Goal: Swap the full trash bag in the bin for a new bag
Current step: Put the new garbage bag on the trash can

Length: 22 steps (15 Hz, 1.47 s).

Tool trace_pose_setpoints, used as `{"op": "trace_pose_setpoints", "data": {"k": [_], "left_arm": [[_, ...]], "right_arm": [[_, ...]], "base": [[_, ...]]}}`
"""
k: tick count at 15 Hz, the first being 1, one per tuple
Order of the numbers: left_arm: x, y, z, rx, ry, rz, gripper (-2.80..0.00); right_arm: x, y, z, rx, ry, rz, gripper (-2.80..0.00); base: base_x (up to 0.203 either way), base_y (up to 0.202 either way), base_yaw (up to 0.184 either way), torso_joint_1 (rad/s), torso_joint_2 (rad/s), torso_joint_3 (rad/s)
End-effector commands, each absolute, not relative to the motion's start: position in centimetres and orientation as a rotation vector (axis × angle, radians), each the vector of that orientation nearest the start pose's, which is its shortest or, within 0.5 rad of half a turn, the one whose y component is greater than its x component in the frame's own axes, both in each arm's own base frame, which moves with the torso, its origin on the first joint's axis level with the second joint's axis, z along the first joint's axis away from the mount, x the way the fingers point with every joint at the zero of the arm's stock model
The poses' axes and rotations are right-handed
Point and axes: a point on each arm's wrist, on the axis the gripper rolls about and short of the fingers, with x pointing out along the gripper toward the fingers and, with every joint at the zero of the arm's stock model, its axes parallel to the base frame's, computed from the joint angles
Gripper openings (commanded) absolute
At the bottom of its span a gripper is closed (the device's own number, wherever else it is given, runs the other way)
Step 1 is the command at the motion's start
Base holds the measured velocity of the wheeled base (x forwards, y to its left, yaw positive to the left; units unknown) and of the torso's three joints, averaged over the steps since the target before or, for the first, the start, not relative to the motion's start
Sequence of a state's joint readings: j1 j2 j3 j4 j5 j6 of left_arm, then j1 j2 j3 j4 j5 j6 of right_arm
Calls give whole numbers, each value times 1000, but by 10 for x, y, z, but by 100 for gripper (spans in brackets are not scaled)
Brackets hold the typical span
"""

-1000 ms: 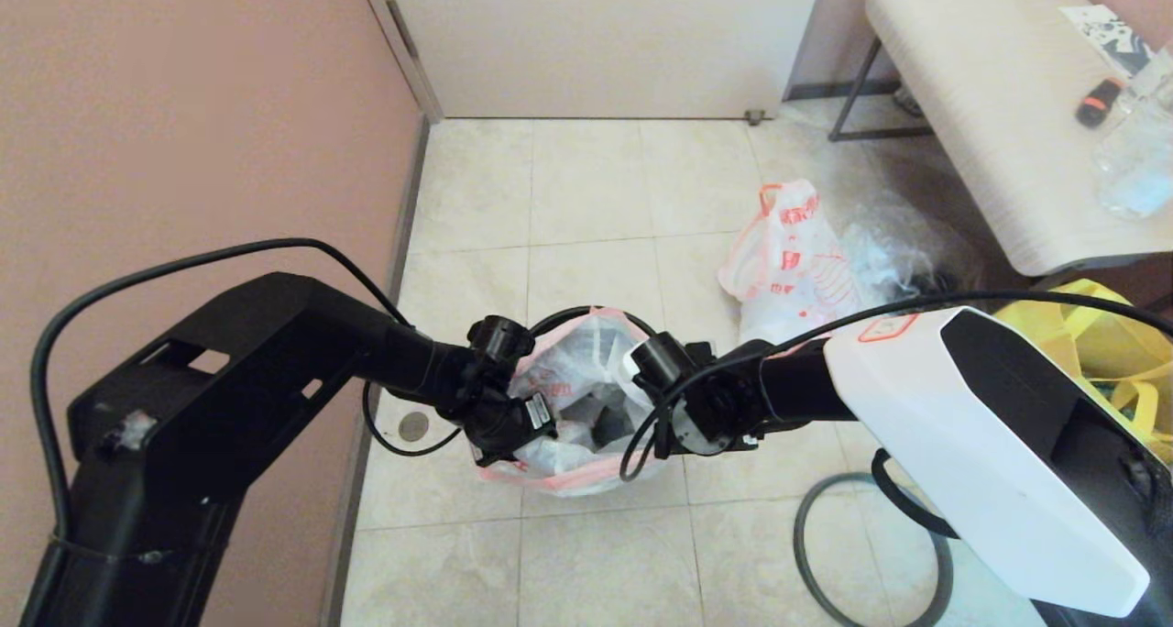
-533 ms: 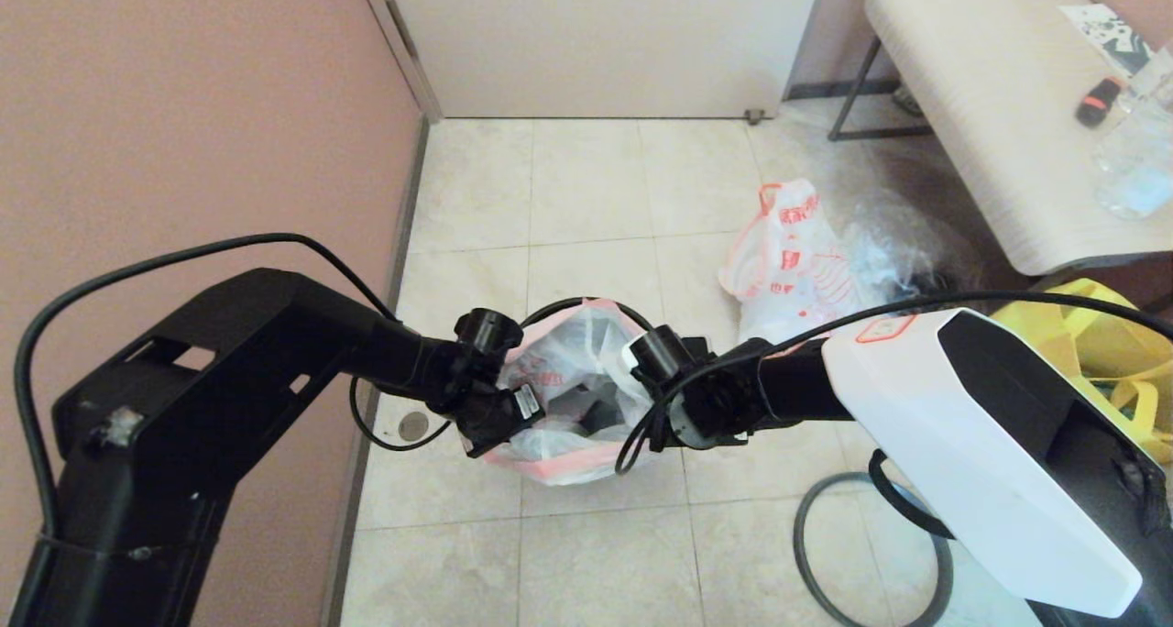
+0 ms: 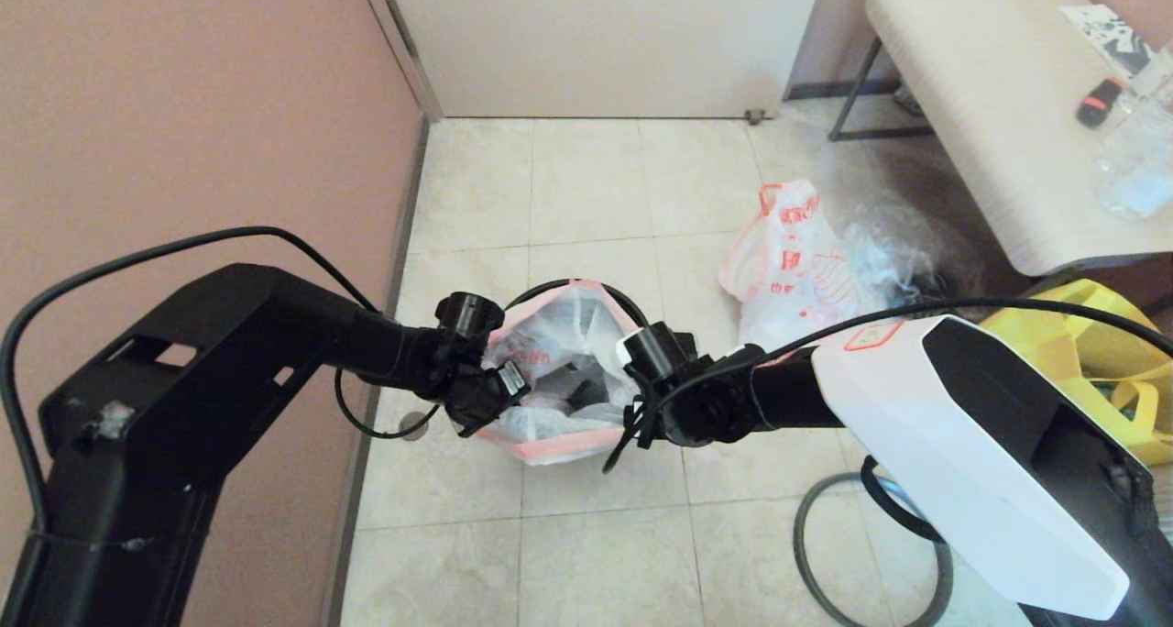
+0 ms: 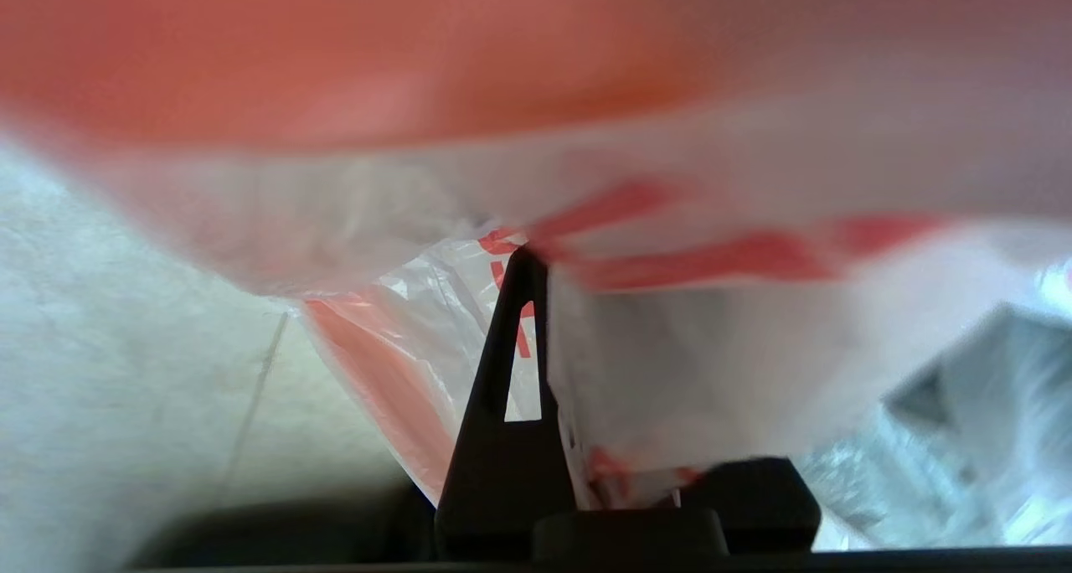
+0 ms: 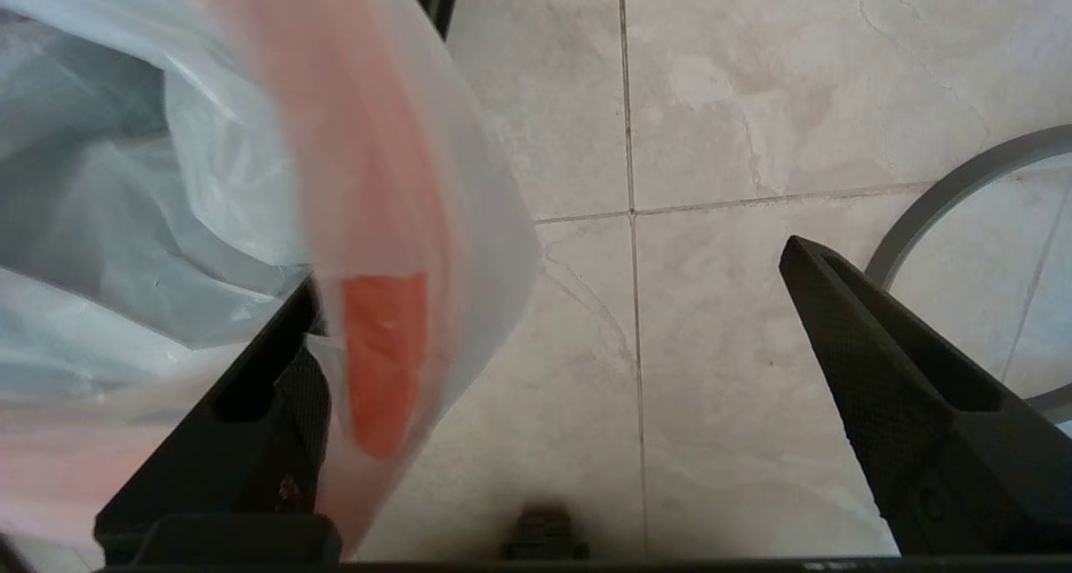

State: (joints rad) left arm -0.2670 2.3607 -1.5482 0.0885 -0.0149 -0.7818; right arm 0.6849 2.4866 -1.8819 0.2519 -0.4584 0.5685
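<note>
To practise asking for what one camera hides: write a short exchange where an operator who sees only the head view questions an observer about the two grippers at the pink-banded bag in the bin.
Operator: Has the right gripper closed on the bag's mouth?
Observer: No. The right gripper is wide open. One of its fingers lies against the pink-banded bag, and the other is over bare floor tile.
Operator: And the left gripper?
Observer: The left wrist view shows the bag's film and pink-red band draped right over the left gripper. It does not show whether the gripper has a grip.
</note>
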Motion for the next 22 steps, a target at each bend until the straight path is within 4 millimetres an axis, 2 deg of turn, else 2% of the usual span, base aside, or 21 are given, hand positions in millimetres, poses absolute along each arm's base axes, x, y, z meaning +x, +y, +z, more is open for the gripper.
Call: {"op": "trace_pose_setpoints", "data": {"k": [1, 4, 6, 10, 19, 22], "left_arm": [[443, -114, 58, -648, 928, 127, -280], [445, -111, 56, -652, 937, 140, -280], [445, -111, 56, -653, 937, 140, -280], [445, -112, 56, -651, 937, 139, -280], [445, -112, 55, -649, 937, 138, -280], [446, -111, 54, -649, 938, 140, -280]], "right_arm": [[381, 299, 74, 98, 750, -12, 0], [376, 295, 91, 213, 784, 45, 0], [379, 288, 92, 239, 802, 53, 0], [378, 290, 96, 239, 783, 63, 0], [380, 292, 83, 146, 764, 19, 0], [372, 293, 106, 186, 746, 76, 0]], "base": [[0, 0, 0, 0, 0, 0], [0, 0, 0, 0, 0, 0], [0, 0, 0, 0, 0, 0], [0, 0, 0, 0, 0, 0], [0, 0, 0, 0, 0, 0], [0, 0, 0, 0, 0, 0]]}}
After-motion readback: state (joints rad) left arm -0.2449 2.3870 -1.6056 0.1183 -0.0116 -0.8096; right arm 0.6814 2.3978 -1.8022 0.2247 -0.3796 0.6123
